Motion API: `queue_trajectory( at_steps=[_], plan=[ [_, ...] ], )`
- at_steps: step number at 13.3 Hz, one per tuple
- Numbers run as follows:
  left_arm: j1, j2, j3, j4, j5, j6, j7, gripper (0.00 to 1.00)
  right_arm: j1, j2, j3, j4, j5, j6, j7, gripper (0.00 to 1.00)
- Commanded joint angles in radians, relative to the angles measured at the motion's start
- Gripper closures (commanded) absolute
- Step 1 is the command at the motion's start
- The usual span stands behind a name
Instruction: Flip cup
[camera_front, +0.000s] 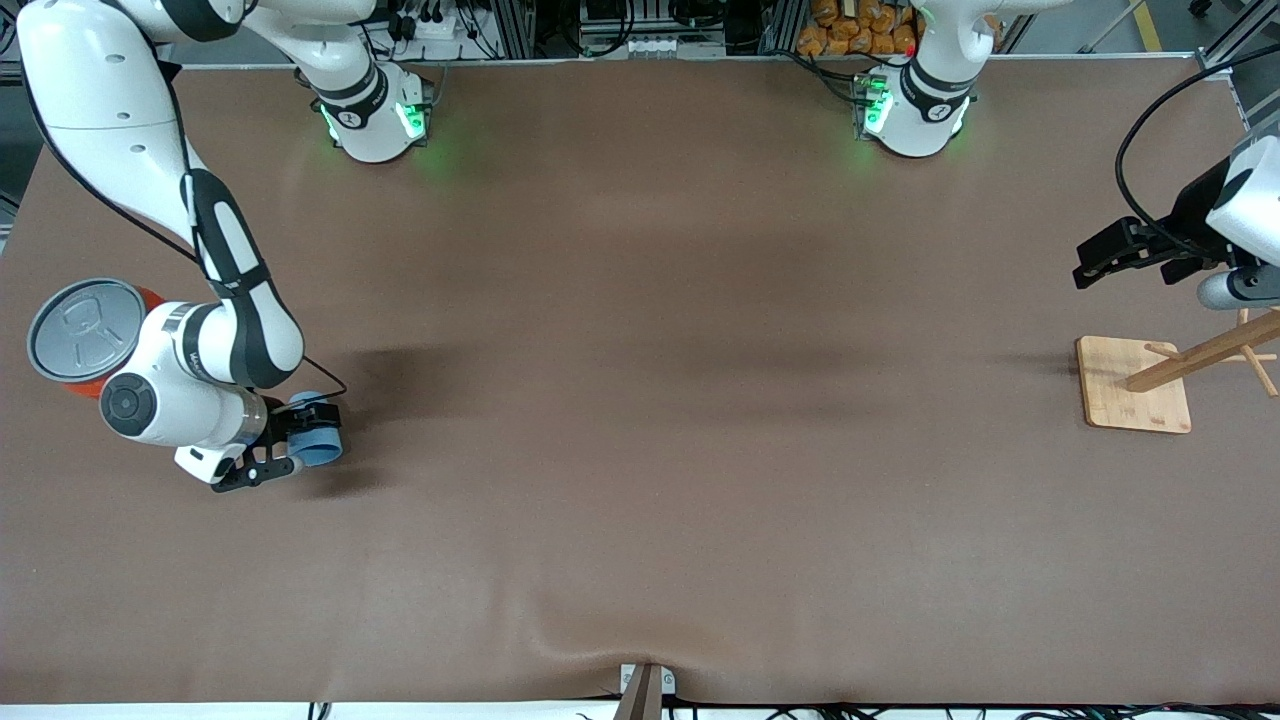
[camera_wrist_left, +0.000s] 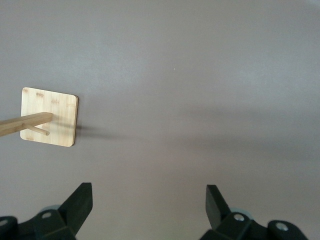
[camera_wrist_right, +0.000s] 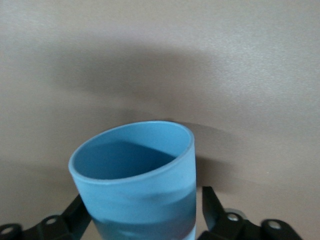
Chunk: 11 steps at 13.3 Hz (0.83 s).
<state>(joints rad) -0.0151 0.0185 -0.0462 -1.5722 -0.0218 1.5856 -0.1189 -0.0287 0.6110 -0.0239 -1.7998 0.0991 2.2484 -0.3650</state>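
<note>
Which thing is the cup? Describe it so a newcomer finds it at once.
Go to the right arm's end of the table, where a big red can with a grey lid stands. Beside it, the right gripper is open around the cup. It is small, light blue, tapered and handleless, far smaller than the can.

Right gripper (camera_front: 290, 440) open, low (arm bent); left gripper (camera_wrist_left: 149, 200) spread, waiting.

No text can be read anywhere (labels included).
</note>
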Motion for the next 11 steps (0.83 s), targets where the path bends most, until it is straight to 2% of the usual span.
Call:
queue_trajectory(
  at_steps=[1, 3, 8, 11],
  plan=[
    [0.001, 0.011, -0.001, 0.023, -0.012, -0.018, 0.01, 0.0, 0.003, -0.052, 0.012, -0.007, 0.021, -0.055, -0.011, 0.27],
    [0.003, 0.011, -0.001, 0.023, -0.012, -0.018, 0.012, 0.0, 0.01, -0.095, 0.033, -0.007, 0.021, -0.099, -0.009, 0.34],
    [0.003, 0.011, -0.001, 0.023, -0.013, -0.018, 0.01, 0.0, 0.015, -0.119, 0.05, -0.007, 0.021, -0.122, -0.008, 0.34],
    [0.003, 0.011, -0.001, 0.024, -0.02, -0.018, 0.01, 0.0, 0.07, -0.164, 0.065, -0.01, 0.021, -0.174, -0.012, 0.34]
  ],
)
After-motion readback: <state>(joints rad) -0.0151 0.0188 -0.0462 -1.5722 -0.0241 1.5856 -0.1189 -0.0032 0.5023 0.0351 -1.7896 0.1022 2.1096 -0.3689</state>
